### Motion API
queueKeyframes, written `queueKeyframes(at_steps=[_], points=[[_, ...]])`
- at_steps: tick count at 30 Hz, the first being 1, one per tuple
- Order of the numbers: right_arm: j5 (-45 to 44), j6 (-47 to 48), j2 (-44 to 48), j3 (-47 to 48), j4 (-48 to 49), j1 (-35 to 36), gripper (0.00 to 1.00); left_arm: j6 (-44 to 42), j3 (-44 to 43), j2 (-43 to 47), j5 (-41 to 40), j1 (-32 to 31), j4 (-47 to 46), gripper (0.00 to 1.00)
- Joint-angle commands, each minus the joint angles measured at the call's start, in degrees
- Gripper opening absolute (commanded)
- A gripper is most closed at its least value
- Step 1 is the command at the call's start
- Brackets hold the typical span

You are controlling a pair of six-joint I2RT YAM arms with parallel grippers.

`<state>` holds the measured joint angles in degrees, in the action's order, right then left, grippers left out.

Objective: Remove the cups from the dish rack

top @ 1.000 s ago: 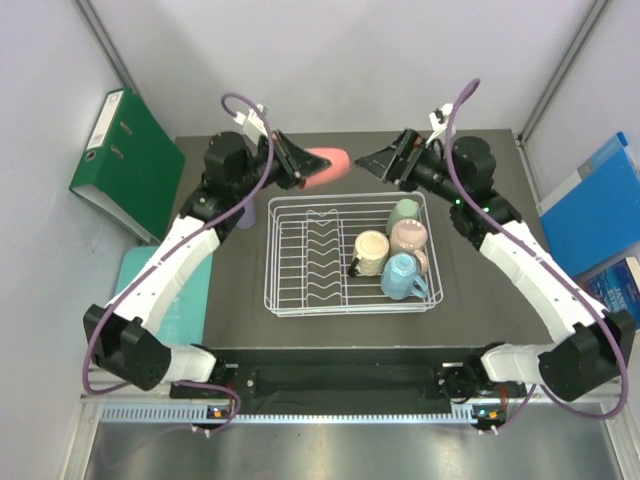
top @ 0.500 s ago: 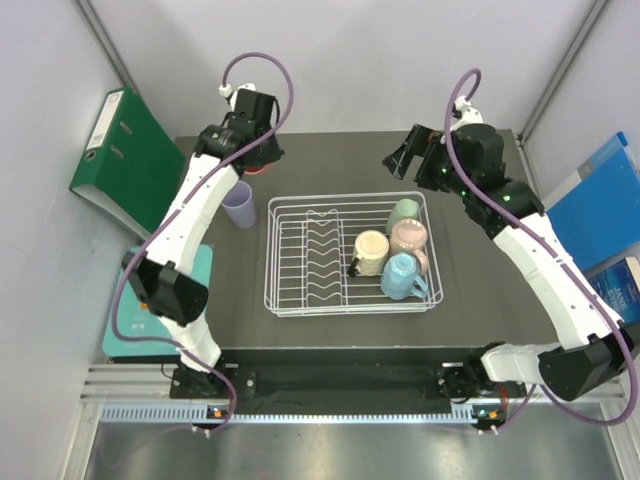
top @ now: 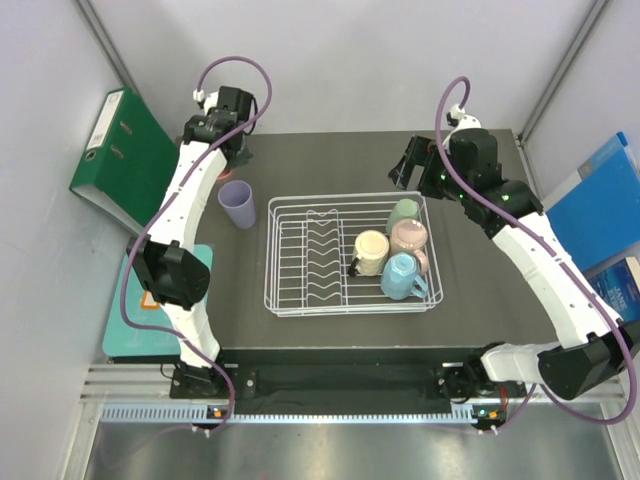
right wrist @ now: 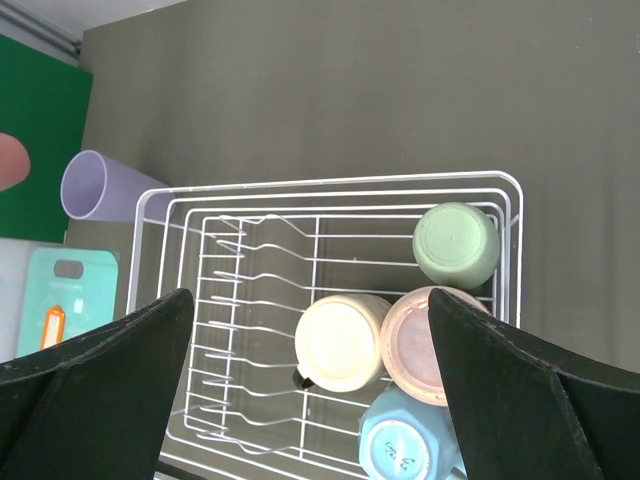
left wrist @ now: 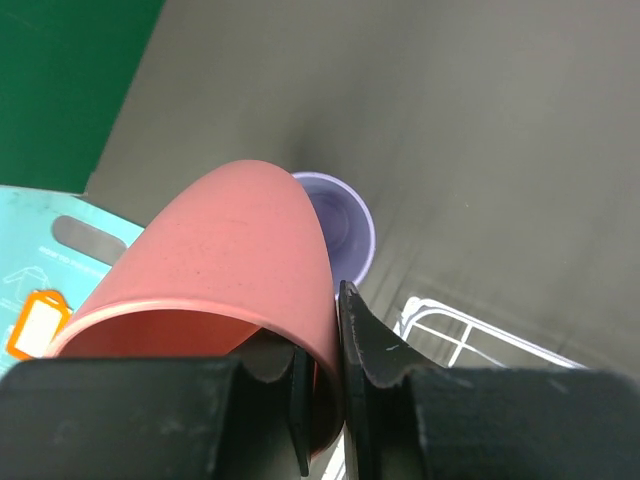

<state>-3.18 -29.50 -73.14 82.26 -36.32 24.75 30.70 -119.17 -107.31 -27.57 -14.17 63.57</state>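
Observation:
The white wire dish rack [top: 345, 197] stands mid-table and also shows in the right wrist view [right wrist: 330, 183]. Its right end holds upturned cups: mint green [top: 404, 212] [right wrist: 457, 243], pale pink [top: 409, 237] [right wrist: 425, 340], cream-yellow [top: 371, 250] [right wrist: 343, 342] and light blue [top: 402, 275] [right wrist: 410, 445]. A lavender cup [top: 237, 204] [left wrist: 340, 220] stands upright on the table left of the rack. My left gripper [top: 226, 148] [left wrist: 325, 330] is shut on the rim of a salmon-pink cup [left wrist: 230, 250], above and behind the lavender cup. My right gripper [top: 405, 165] [right wrist: 308, 294] is open and empty, high above the rack.
A green binder [top: 125, 160] leans at the far left. A teal cutting board [top: 125, 310] lies by the table's left edge. Blue folders [top: 600, 210] stand at the right. Grey walls close the back and sides.
My left arm has swung from the far middle to the far left corner, carrying the salmon-pink cup. My right gripper has turned down over the rack.

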Motion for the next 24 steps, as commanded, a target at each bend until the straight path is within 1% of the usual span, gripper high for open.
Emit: queueKeyframes(at_steps=[1, 10, 19, 24], points=[[-1.0, 1.4, 0.5, 0.8, 0.5, 0.7, 1.0, 0.0, 0.7, 0.2, 4.3, 0.1, -1.3, 0.0], [-0.7, 1.5, 0.3, -1.0, 1.0, 0.7, 1.0, 0.5, 3.5, -1.4, 6.0, 0.2, -2.7, 0.0], [-0.6, 1.9, 0.1, -1.7, 1.0, 0.7, 1.0, 2.8, 11.1, -2.3, 8.3, 0.8, -7.1, 0.0], [-0.8, 2.2, 0.4, -2.3, 0.8, 0.6, 1.0, 3.1, 12.7, -3.6, 9.8, 1.3, -8.9, 0.0]])
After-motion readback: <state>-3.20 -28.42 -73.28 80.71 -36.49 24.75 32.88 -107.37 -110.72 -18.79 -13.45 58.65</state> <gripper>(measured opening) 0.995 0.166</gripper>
